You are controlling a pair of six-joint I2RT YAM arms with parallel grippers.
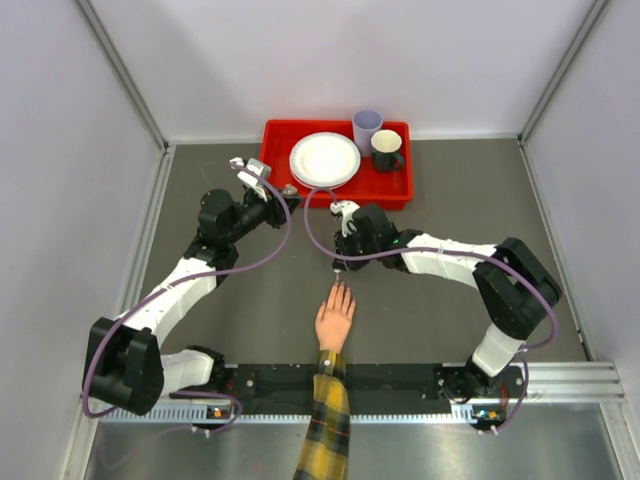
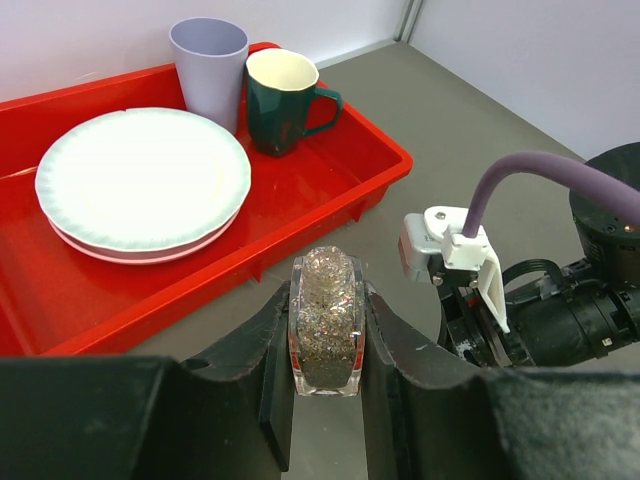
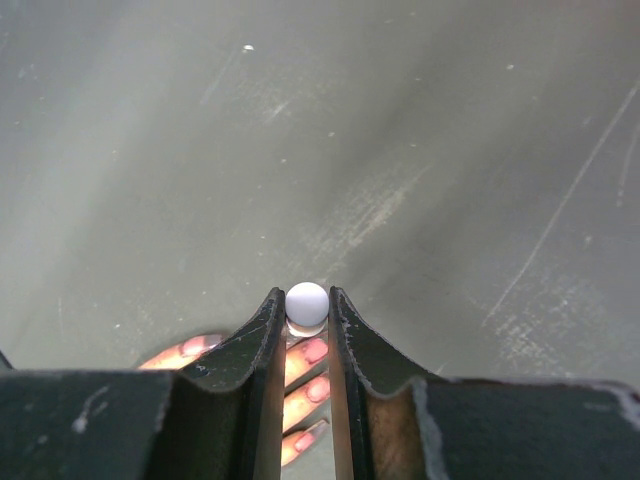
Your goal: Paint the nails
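A peach hand (image 1: pixel 335 320) in a yellow plaid sleeve lies flat near the table's front, fingers pointing away. Its nails (image 3: pixel 314 350) look pinkish between my right gripper's jaws. My right gripper (image 3: pixel 306 302) is shut on a small pale round cap (image 3: pixel 307 300) and hangs just above the fingertips (image 1: pixel 340 268). A small clear bottle (image 2: pixel 327 320) of glittery polish is held upright in the air, and my left gripper (image 2: pixel 327 305) is shut on it. That gripper (image 1: pixel 290 192) is held up near the red tray's front edge, left of the right gripper.
A red tray (image 1: pixel 392 190) at the back holds a white plate (image 1: pixel 325 160), a lilac cup (image 1: pixel 367 128) and a dark green mug (image 1: pixel 386 150). In the left wrist view the right arm's wrist (image 2: pixel 470 260) sits close on the right. Walls close in both sides.
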